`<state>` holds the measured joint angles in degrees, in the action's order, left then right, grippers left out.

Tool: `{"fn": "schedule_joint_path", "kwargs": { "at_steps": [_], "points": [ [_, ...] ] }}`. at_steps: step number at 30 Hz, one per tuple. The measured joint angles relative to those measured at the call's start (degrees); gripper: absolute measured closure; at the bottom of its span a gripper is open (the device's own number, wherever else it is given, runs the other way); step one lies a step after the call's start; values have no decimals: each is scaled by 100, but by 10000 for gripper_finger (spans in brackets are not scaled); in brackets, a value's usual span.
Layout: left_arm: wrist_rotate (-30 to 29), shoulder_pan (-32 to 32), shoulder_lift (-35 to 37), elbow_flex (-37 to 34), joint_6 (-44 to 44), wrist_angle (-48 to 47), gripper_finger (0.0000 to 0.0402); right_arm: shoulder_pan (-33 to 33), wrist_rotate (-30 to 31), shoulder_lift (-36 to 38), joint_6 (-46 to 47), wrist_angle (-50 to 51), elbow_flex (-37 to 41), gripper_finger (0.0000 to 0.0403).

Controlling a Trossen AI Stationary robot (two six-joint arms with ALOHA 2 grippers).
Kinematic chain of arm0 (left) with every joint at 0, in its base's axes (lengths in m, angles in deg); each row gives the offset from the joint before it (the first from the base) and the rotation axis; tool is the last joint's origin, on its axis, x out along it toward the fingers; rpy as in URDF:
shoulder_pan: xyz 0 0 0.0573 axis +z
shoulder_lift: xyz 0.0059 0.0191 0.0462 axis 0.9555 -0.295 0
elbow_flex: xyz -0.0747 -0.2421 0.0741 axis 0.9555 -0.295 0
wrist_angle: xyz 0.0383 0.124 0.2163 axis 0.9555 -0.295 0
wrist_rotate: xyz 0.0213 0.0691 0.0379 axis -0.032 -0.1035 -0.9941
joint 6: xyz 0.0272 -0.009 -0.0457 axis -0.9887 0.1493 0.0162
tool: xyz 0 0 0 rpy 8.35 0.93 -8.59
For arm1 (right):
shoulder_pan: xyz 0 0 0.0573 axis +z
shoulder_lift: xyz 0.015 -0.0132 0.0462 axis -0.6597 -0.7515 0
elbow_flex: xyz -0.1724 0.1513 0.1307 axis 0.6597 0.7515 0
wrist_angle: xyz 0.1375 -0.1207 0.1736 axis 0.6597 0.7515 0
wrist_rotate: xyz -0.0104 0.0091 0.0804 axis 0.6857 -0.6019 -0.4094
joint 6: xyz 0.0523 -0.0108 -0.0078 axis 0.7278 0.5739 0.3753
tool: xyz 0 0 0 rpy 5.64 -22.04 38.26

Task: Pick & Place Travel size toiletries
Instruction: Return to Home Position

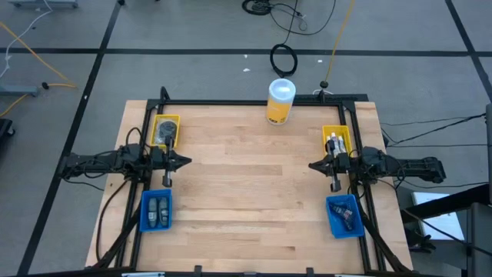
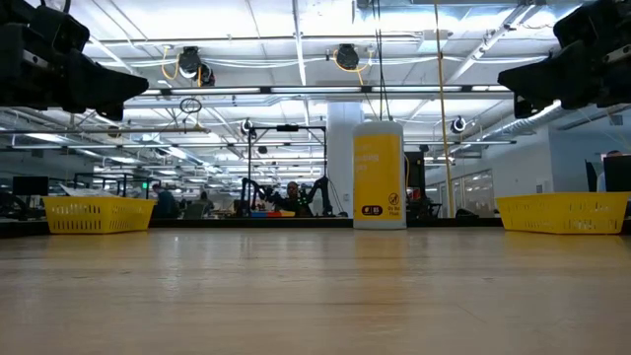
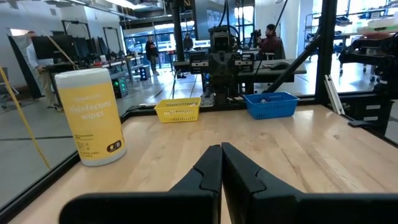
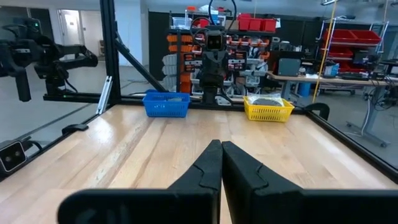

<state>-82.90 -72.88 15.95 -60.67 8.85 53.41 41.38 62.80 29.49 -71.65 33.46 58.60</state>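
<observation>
Grey bottles (image 1: 157,211) lie in the left blue bin (image 1: 144,215), a dark disc (image 1: 163,132) in the left yellow bin (image 1: 176,121), white tubes (image 1: 335,143) in the right yellow bin (image 1: 327,132), and blue sachets (image 1: 346,216) in the right blue bin (image 1: 332,228).

Place: robotics lab, probably | signs: red bin racks (image 4: 351,38), workbenches (image 4: 311,78), ceiling strip lights (image 2: 296,30)

Yellow cylindrical wipes container with white lid (image 1: 280,101) upright at far edge of light wooden table (image 1: 246,200); black cable coil (image 1: 283,58) on floor behind.

Wipes tub (image 1: 280,101) on the table (image 1: 254,192), far edge, centre — to its left, far-left bin (image 1: 175,120) with discs (image 1: 163,133), near-left bin (image 1: 145,223) with bottles (image 1: 157,209); to its right, far-right bin (image 1: 344,129) with tubes (image 1: 335,143), near-right bin (image 1: 332,228) with sachets (image 1: 346,215).
</observation>
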Motion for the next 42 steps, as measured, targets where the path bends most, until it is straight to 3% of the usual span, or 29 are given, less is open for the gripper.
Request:
{"fn": "schedule_joint_path", "kwargs": {
  "at_steps": [42],
  "points": [
    [2, -2, 0, 0, 7, 0, 394, 0, 4, -34, 2, -181, 0, 403]
  ]
}}
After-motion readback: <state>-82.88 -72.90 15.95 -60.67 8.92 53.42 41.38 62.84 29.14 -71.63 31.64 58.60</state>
